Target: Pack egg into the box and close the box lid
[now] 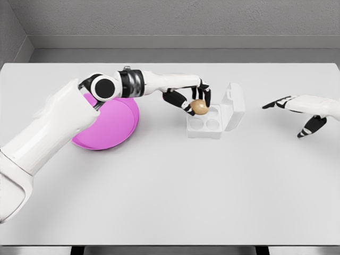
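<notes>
Grey walls stand behind a wide white table [170, 196], which fills almost all of the head view. On the left part of the table lies a round pink plate [114, 127], and the elbow of the left arm covers a part of it.

Near the middle of the table, a little to the right, sits a small white egg box [206, 126]. Its lid [234, 106] is open and stands up on the right side of the box, tilted a little away from it. Inside the box I can see round hollows; the two front ones are empty.

The left arm comes in from the lower left, bends over the plate and reaches to the right. The left hand [192, 100] is at the back left corner of the box, and its dark fingers [204, 91] are curled around a brown egg [200, 107]. The egg is over the back left hollow of the box. I cannot tell if it already touches the hollow or is just above it.

The right hand [297, 109] shows at the right edge, well apart from the box. It hovers over the table with the fingers stretched out and relaxed, pointing to the left, and it holds nothing.
</notes>
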`<state>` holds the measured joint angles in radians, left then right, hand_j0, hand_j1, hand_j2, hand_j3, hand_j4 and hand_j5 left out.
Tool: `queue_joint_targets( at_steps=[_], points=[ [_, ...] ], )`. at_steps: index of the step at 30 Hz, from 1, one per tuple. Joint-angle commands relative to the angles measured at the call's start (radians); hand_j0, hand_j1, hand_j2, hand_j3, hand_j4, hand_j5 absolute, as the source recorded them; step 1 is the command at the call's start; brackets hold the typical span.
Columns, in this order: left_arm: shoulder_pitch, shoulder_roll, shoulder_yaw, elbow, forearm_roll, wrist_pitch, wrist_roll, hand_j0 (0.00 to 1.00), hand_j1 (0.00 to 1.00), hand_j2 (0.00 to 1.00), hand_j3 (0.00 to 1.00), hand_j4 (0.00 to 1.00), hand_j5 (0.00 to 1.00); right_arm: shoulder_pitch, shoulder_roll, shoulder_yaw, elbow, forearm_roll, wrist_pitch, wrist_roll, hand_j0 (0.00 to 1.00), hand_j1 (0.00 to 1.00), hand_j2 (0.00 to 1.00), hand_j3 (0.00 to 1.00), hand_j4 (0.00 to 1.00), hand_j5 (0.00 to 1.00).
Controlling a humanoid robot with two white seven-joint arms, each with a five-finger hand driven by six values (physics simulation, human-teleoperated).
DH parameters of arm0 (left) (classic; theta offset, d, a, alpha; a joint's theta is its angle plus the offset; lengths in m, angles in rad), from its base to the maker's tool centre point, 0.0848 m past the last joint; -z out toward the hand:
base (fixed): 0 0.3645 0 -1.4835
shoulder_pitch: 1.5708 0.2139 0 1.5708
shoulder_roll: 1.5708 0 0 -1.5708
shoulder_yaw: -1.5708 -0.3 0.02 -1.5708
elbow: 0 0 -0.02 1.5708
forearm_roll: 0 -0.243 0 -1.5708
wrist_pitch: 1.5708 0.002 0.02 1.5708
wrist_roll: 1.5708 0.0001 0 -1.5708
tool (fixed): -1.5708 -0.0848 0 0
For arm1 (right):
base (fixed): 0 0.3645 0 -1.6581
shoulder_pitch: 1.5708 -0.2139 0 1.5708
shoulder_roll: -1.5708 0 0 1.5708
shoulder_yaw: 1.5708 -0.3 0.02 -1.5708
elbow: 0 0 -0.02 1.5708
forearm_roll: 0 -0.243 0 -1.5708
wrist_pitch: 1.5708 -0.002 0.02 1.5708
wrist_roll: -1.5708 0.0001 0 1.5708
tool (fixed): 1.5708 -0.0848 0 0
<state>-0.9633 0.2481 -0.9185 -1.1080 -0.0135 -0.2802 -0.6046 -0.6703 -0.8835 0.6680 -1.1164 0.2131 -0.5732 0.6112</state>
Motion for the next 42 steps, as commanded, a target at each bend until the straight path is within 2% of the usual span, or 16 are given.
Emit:
queue_joint_targets(
  at_steps=[1, 3, 4, 16, 21, 23, 28, 31, 35, 37, 42],
  points=[
    [0.0, -0.018, 0.003, 0.019, 0.007, 0.001, 0.0, 0.45, 0.45, 0.45, 0.45, 0.45, 0.45, 0.0, 0.006, 0.001, 0.021, -0.006, 0.003, 0.0, 1.0, 1.0, 1.0, 1.0, 1.0, 1.0],
    [0.0, -0.024, 0.009, 0.031, 0.009, 0.0, 0.0, 0.44, 0.44, 0.44, 0.44, 0.44, 0.44, 0.002, 0.009, 0.01, 0.021, -0.006, 0.003, 0.0, 1.0, 1.0, 1.0, 1.0, 1.0, 1.0],
    [0.002, -0.035, 0.035, 0.039, 0.007, 0.0, -0.003, 0.44, 0.44, 0.44, 0.44, 0.44, 0.44, 0.002, 0.017, 0.01, 0.018, -0.006, 0.003, 0.0, 1.0, 1.0, 1.0, 1.0, 1.0, 1.0],
    [0.0, -0.11, 0.052, 0.143, 0.01, -0.013, -0.004, 0.45, 0.45, 0.45, 0.45, 0.45, 0.45, -0.006, 0.031, 0.01, 0.003, -0.004, 0.006, 0.0, 1.0, 1.0, 1.0, 1.0, 1.0, 1.0],
    [-0.002, -0.122, 0.075, 0.157, 0.02, -0.037, -0.006, 0.45, 0.45, 0.45, 0.45, 0.45, 0.45, -0.006, 0.034, 0.012, 0.003, -0.004, 0.006, 0.0, 1.0, 1.0, 1.0, 1.0, 1.0, 1.0],
    [-0.002, -0.122, 0.075, 0.158, 0.062, -0.036, -0.006, 0.45, 0.45, 0.45, 0.45, 0.45, 0.45, -0.006, 0.035, 0.012, 0.001, -0.004, 0.006, 0.0, 1.0, 1.0, 1.0, 1.0, 1.0, 1.0],
    [0.006, -0.119, 0.099, 0.16, 0.105, -0.036, -0.006, 0.45, 0.45, 0.45, 0.45, 0.45, 0.45, -0.005, 0.035, 0.012, 0.001, -0.004, 0.006, 0.0, 1.0, 1.0, 1.0, 1.0, 1.0, 1.0],
    [0.009, -0.116, 0.105, 0.188, 0.193, -0.036, -0.006, 0.45, 0.45, 0.45, 0.45, 0.45, 0.45, -0.005, 0.035, 0.012, 0.001, -0.004, 0.006, 0.0, 1.0, 1.0, 1.0, 1.0, 1.0, 1.0],
    [0.009, -0.122, 0.105, 0.224, 0.227, -0.036, -0.006, 0.45, 0.45, 0.45, 0.45, 0.45, 0.45, -0.005, 0.037, 0.012, 0.001, -0.004, 0.006, 0.0, 1.0, 1.0, 1.0, 1.0, 1.0, 1.0],
    [0.011, -0.139, 0.105, 0.255, 0.282, -0.036, -0.006, 0.45, 0.45, 0.45, 0.45, 0.45, 0.45, -0.005, 0.037, 0.012, 0.001, -0.004, 0.006, 0.0, 1.0, 1.0, 1.0, 1.0, 1.0, 1.0],
    [0.021, -0.196, 0.139, 0.324, 0.283, -0.037, -0.006, 0.46, 0.46, 0.46, 0.46, 0.46, 0.46, -0.006, 0.037, 0.022, 0.003, -0.004, 0.007, 0.0, 1.0, 1.0, 1.0, 1.0, 1.0, 1.0]
  ],
)
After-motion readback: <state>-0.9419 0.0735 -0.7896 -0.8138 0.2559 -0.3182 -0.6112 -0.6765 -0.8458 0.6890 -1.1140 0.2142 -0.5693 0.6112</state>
